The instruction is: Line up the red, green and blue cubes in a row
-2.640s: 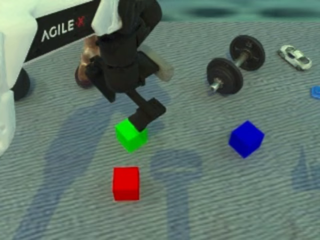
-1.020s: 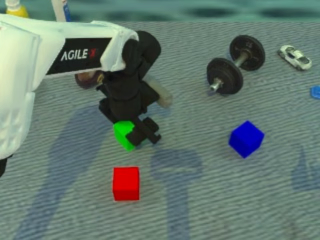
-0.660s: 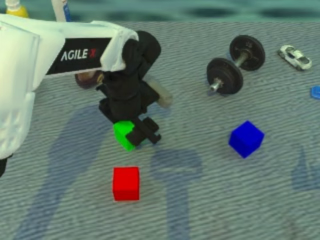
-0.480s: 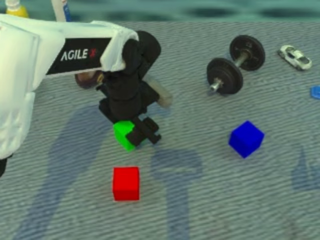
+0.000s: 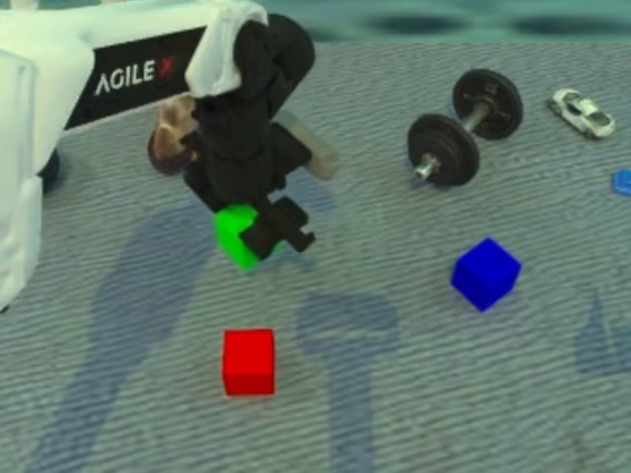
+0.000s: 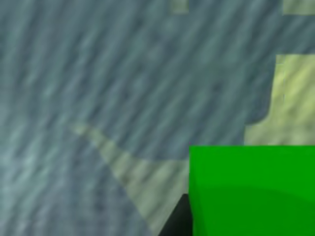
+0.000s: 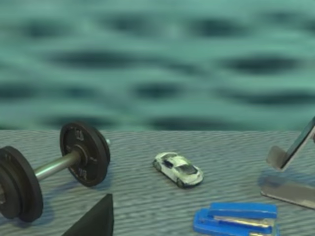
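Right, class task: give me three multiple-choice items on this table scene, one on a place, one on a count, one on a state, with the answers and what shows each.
1. Where does the blue cube lie relative to the red cube in the top view?
A. To its right and farther up
B. Directly to its left
C. Stacked on it

2. How many plain cubes are in the top view?
A. Two
B. Three
C. Five

3. What is the state of the green cube?
A. Lying free beside the dumbbell
B. Resting on the red cube
C. Held in the left gripper

Answers: 1 A, the blue cube sits right of and above the red one. 2 B, one red, one green, one blue. 3 C, the left gripper's fingers clamp it, and it fills the left wrist view.
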Robot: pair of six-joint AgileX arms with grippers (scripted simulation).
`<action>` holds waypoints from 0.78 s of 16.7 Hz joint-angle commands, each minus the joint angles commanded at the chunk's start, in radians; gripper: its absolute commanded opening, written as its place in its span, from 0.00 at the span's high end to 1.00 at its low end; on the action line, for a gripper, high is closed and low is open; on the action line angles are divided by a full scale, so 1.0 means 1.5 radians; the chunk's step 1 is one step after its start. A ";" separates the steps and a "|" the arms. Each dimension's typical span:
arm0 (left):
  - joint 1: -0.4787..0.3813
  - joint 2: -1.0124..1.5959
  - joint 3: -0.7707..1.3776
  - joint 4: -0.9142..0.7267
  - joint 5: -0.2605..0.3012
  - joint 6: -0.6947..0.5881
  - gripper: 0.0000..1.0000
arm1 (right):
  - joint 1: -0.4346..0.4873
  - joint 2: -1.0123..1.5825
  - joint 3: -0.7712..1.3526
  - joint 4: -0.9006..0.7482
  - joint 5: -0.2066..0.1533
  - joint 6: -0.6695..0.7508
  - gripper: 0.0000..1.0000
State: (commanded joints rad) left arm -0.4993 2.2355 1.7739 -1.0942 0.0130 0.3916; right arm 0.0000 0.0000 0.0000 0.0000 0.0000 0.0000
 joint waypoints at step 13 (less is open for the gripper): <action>-0.126 -0.081 -0.049 -0.033 0.002 0.131 1.00 | 0.000 0.000 0.000 0.000 0.000 0.000 0.00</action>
State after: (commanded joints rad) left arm -0.6879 2.1144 1.7003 -1.1431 0.0161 0.5878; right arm 0.0000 0.0000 0.0000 0.0000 0.0000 0.0000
